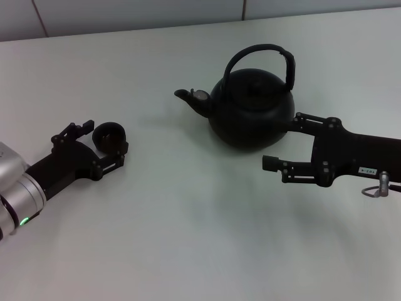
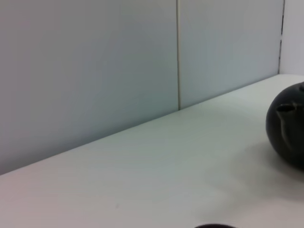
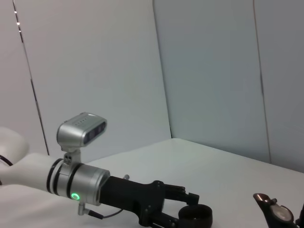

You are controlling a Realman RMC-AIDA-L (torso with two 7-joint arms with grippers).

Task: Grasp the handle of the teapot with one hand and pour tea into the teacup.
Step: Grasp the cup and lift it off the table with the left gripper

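The round black teapot (image 1: pixel 254 110) stands upright on the white table, right of centre, its spout (image 1: pixel 188 95) pointing left. Its arched handle (image 1: pixel 260 51) rises over the lid with nothing on it. My right gripper (image 1: pixel 280 141) is raised, open, beside the pot's right side, one finger by the pot's body and the other nearer me. On the left, the small black teacup (image 1: pixel 109 137) sits between the fingers of my left gripper (image 1: pixel 105 142), which is open. The right wrist view shows the teacup (image 3: pixel 194 216) in that left gripper (image 3: pixel 187 209), and the spout tip (image 3: pixel 274 211).
The white table (image 1: pixel 188 238) stretches wide in front and between the two arms. A pale panelled wall (image 2: pixel 118 57) runs behind it. The teapot's body (image 2: pixel 289 126) shows at the edge of the left wrist view.
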